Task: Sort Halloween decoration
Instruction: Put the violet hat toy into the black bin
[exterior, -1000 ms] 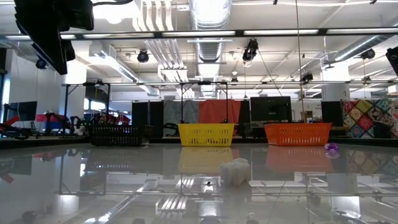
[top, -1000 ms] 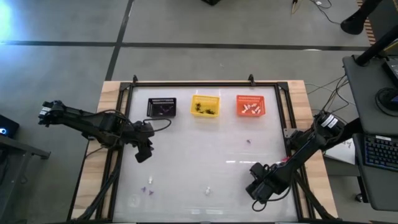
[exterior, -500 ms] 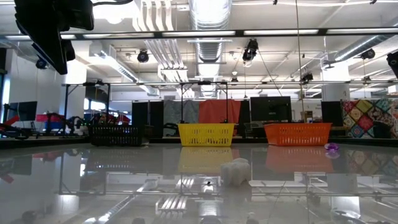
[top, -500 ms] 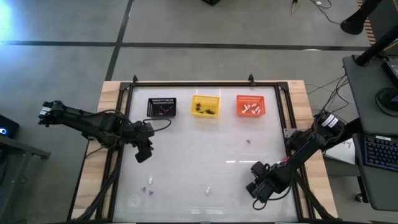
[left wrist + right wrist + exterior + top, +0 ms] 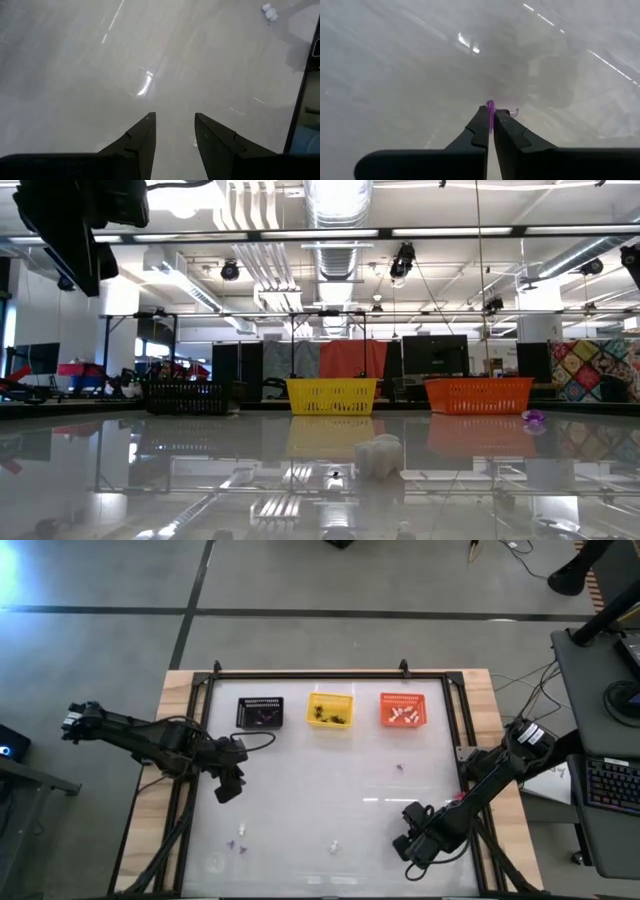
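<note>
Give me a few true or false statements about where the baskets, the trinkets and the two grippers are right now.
1. The right gripper is shut on a purple trinket. True.
2. The yellow basket sits between the black basket and the orange basket. True.
3. The left gripper holds a white trinket. False: its fingers are open and hold nothing.
4. The orange basket is empty. False: pale trinkets lie in it.
5. Loose trinkets lie on the table. True.

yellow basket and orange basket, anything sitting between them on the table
Nothing: in the high view the strip of table between the yellow basket and the orange basket is bare.
</note>
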Controlling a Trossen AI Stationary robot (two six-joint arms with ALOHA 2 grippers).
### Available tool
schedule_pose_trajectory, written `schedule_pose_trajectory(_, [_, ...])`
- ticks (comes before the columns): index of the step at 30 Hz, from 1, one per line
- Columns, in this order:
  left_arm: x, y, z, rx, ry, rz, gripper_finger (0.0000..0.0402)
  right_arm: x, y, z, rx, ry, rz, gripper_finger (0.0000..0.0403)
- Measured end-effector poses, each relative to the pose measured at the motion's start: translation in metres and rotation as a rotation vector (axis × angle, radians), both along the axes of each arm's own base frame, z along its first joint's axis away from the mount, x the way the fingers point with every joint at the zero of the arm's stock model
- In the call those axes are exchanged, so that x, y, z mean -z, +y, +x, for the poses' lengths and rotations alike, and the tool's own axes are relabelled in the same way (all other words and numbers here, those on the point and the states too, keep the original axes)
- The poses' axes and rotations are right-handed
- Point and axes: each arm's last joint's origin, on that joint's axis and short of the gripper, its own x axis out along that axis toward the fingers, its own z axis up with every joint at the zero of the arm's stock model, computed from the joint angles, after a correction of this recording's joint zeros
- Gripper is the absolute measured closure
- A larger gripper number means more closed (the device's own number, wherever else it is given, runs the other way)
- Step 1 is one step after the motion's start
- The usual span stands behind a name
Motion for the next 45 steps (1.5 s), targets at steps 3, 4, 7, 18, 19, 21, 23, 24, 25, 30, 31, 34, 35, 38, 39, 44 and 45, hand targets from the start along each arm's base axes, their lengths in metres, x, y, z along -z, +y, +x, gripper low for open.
schedule_pose_trajectory(3, [-0.001,0.0,-0.001,0.003,-0.007,0.0,0.0283,-0.006,0.003,0.003,0.001,-0.021,0.011,0.0394])
schedule_pose_trajectory(4, [-0.001,0.0,-0.001,0.006,-0.011,0.002,0.0283,-0.008,0.004,0.005,0.001,-0.029,0.017,0.0394])
schedule_pose_trajectory(7, [-0.004,0.001,-0.004,0.01,-0.034,0.018,0.0283,-0.015,0.007,0.009,0.015,-0.067,0.018,0.0394])
schedule_pose_trajectory(18, [-0.016,0.007,-0.019,-0.02,-0.14,0.045,0.0283,-0.046,-0.007,0.05,0.018,-0.279,-0.069,0.0394])
schedule_pose_trajectory(19, [-0.017,0.007,-0.021,-0.025,-0.149,0.05,0.0283,-0.048,-0.012,0.055,0.009,-0.29,-0.077,0.0394])
schedule_pose_trajectory(21, [-0.019,0.008,-0.023,-0.038,-0.167,0.065,0.0283,-0.052,-0.022,0.066,-0.009,-0.303,-0.092,0.0394])
schedule_pose_trajectory(23, [-0.021,0.01,-0.025,-0.052,-0.185,0.081,0.0283,-0.056,-0.034,0.077,-0.03,-0.317,-0.109,0.0394])
schedule_pose_trajectory(24, [-0.021,0.01,-0.027,-0.061,-0.192,0.093,0.0283,-0.058,-0.04,0.082,-0.044,-0.325,-0.118,0.0394])
schedule_pose_trajectory(25, [-0.022,0.011,-0.028,-0.069,-0.196,0.105,0.0283,-0.061,-0.046,0.087,-0.062,-0.336,-0.127,0.0394])
schedule_pose_trajectory(30, [-0.023,0.016,-0.036,-0.119,-0.198,0.19,0.0283,-0.074,-0.077,0.114,-0.136,-0.421,-0.151,0.0394])
schedule_pose_trajectory(31, [-0.023,0.017,-0.038,-0.129,-0.201,0.214,0.0283,-0.077,-0.084,0.119,-0.147,-0.435,-0.15,0.0394])
schedule_pose_trajectory(34, [-0.025,0.02,-0.042,-0.158,-0.219,0.279,0.0283,-0.083,-0.105,0.131,-0.163,-0.474,-0.167,0.0394])
schedule_pose_trajectory(35, [-0.025,0.021,-0.044,-0.162,-0.227,0.291,0.0283,-0.085,-0.112,0.135,-0.164,-0.487,-0.173,0.0394])
schedule_pose_trajectory(38, [-0.027,0.022,-0.047,-0.163,-0.244,0.311,0.0283,-0.092,-0.132,0.143,-0.166,-0.516,-0.198,0.0394])
schedule_pose_trajectory(39, [-0.028,0.022,-0.048,-0.16,-0.249,0.317,0.0283,-0.094,-0.138,0.145,-0.167,-0.522,-0.208,0.0394])
schedule_pose_trajectory(44, [-0.03,0.026,-0.052,-0.197,-0.277,0.425,0.0283,-0.104,-0.167,0.156,-0.153,-0.585,-0.229,0.0394])
schedule_pose_trajectory(45, [-0.031,0.027,-0.052,-0.211,-0.282,0.457,0.0283,-0.107,-0.174,0.159,-0.144,-0.618,-0.228,0.0394])
